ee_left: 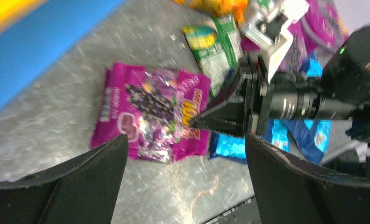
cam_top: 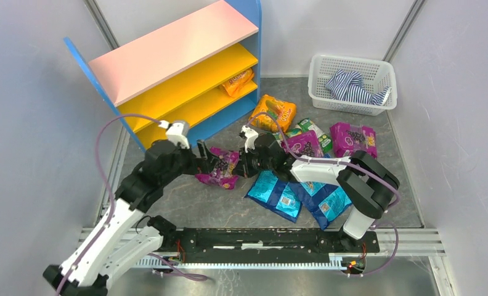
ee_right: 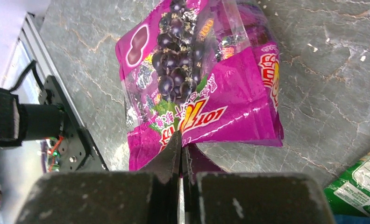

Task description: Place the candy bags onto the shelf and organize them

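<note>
My right gripper (ee_right: 181, 140) is shut on the near edge of a purple candy bag (ee_right: 197, 79) with a grape print. The bag lies on the grey floor in front of the shelf (cam_top: 174, 61). In the top view the right gripper (cam_top: 244, 161) is at the bag's (cam_top: 220, 168) right side, and my left gripper (cam_top: 201, 154) is at its left. In the left wrist view the left gripper (ee_left: 185, 140) is open and empty, just short of the bag (ee_left: 150, 112). One orange bag (cam_top: 237, 81) lies on the lower yellow shelf.
Loose bags lie right of the shelf: orange (cam_top: 272, 112), green (cam_top: 312, 129), two purple (cam_top: 352, 139) and two blue (cam_top: 273, 194). A white basket (cam_top: 318, 61) holding a striped cloth (cam_top: 352, 86) stands at the back right. Walls close in on both sides.
</note>
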You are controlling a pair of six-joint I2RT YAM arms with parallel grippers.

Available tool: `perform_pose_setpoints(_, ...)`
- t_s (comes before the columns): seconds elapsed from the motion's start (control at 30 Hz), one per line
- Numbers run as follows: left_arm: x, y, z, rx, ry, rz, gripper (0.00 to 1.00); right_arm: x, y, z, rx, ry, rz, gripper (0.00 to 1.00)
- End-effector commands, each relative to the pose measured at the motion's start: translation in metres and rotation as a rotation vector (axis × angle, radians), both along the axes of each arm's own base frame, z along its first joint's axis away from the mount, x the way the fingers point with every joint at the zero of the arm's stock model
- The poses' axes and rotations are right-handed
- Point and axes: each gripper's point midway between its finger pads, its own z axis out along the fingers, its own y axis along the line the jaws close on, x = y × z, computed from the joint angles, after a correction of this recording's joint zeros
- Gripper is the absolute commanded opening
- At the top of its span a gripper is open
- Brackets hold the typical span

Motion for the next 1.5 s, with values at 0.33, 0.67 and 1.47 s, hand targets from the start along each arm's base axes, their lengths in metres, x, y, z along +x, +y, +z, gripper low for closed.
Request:
perform_pose_setpoints(0.33, -0.010, -0.079, -0.073, 0.105, 0.185, -0.163, 0.83, 0.020, 0.004, 0.020, 0.173, 0.207, -0.198, 0.00)
perform_pose_setpoints(0.67, -0.011, -0.088, -0.113, 0.345, 0.211, -0.154, 0.57, 0.018, 0.002, 0.018, 0.196, 0.253, -0.239, 0.01)
perform_pose_setpoints(1.47, 0.000, -0.100, -0.133, 0.377, 0.222, -0.132, 0.12, 0.012, -0.004, 0.022, 0.273, 0.300, -0.291, 0.12)
